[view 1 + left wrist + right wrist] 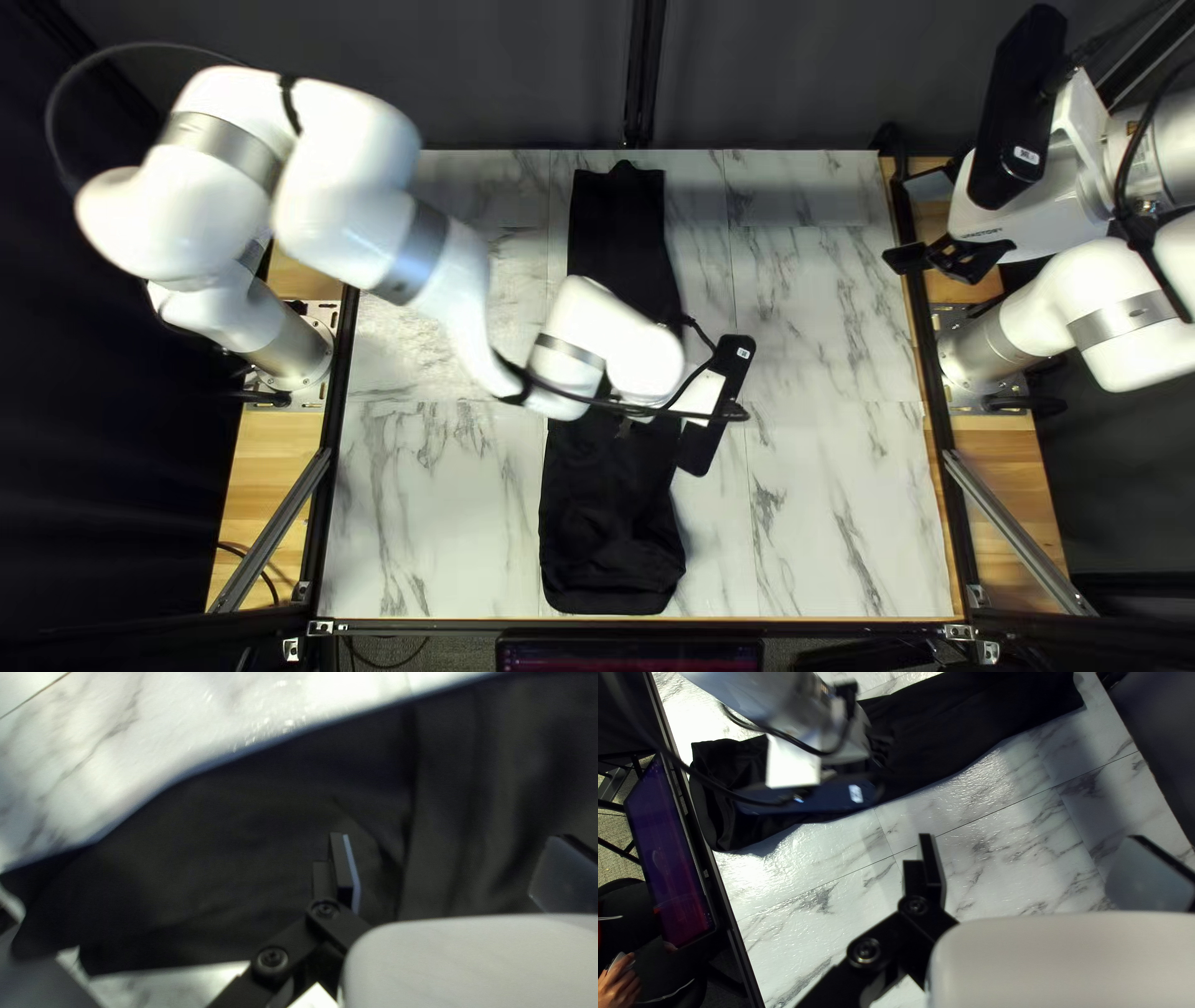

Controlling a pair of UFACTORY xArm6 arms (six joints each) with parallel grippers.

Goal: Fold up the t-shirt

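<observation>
Black cloth, the t-shirt, makes a long narrow strip down the table in my top left view; I judge the sides folded in, the end-to-end folding left. Left wrist view: my left gripper is spread wide over it, holding nothing. Right wrist view: my right gripper is wide apart too, empty, away from the shirt.

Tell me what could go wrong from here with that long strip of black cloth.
My left gripper is open over the black cloth; closing there, it might pinch the wrong layers and spoil the narrow strip. My right gripper is well off the cloth, so a one-sided pull could skew it on the tabletop. A person's hand is beyond the table's edge; reaching in could put it in an arm's way.
</observation>
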